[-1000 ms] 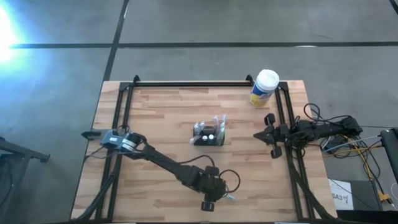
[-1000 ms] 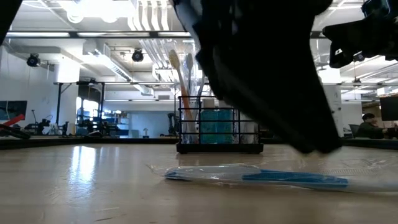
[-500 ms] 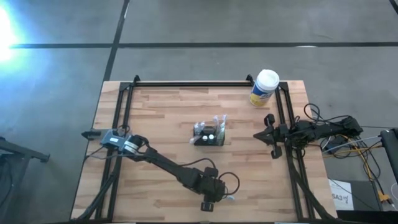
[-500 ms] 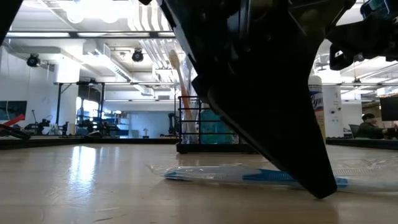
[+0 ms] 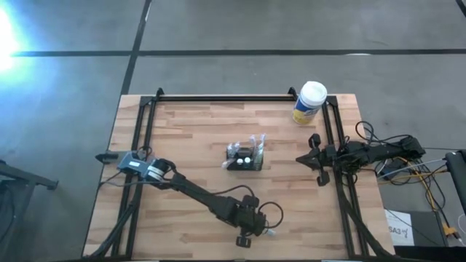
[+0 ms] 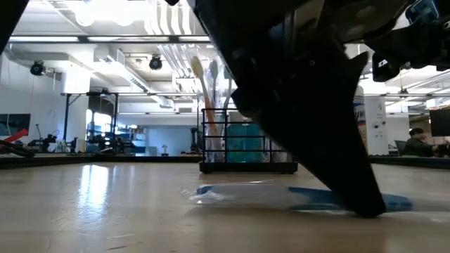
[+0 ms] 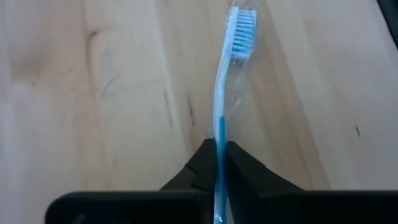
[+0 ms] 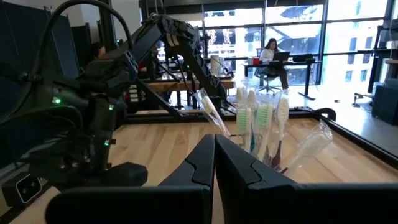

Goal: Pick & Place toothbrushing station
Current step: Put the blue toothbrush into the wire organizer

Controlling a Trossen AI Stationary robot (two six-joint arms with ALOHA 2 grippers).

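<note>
L tool [image 7: 220, 163] now clamped: toothbrush [image 7: 227, 74] lengthwise between tips.

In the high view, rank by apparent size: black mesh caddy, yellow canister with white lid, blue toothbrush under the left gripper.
1. Black mesh caddy
2. Yellow canister with white lid, nearly alike, so unsure
3. Blue toothbrush, mostly hidden by the left gripper

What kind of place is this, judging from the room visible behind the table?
Probably a robotics lab or open workshop. The wooden table stands on bare concrete floor, another robot arm stands in the room beyond it, and a person sits at a desk by large windows. Exposed ducts and strip lights run overhead.
</note>
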